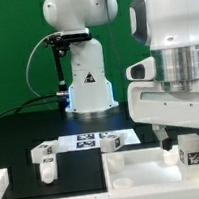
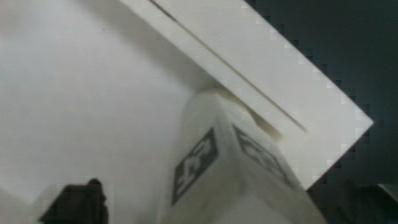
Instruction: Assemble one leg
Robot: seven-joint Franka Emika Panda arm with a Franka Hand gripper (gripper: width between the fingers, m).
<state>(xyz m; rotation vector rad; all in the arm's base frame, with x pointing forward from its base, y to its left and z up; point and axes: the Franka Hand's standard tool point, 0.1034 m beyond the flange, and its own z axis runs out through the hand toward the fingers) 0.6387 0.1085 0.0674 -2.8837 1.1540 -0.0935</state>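
Note:
My gripper hangs low at the exterior view's right, over the white panel. A leg, a stubby white peg with a marker tag, stands between the fingers with its far end on the panel near the raised rim. In the wrist view the leg runs from the jaws down to the panel beside the rim. The dark left finger stands apart from the leg, with panel showing between them. The jaws straddle the leg without closing on it.
Three more legs lie on the black table, two at the left and one in the middle. The marker board lies between them. The robot base stands behind, before a green backdrop.

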